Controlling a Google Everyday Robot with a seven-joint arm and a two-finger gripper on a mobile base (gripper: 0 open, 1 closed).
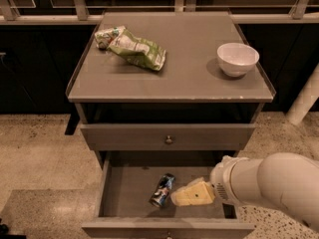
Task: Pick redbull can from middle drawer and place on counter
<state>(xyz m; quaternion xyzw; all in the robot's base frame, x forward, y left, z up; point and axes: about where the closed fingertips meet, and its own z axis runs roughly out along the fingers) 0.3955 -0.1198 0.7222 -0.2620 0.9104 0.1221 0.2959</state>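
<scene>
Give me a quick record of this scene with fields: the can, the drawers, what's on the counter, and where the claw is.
redbull can: lying on its side on the drawer floor, near the front
middle drawer: pulled open
upper drawer: shut
counter: holds a snack bag at back left and a bowl at right
claw: low inside the middle drawer, just right of the redbull can; contact cannot be told
task status: redbull can not yet lifted
</scene>
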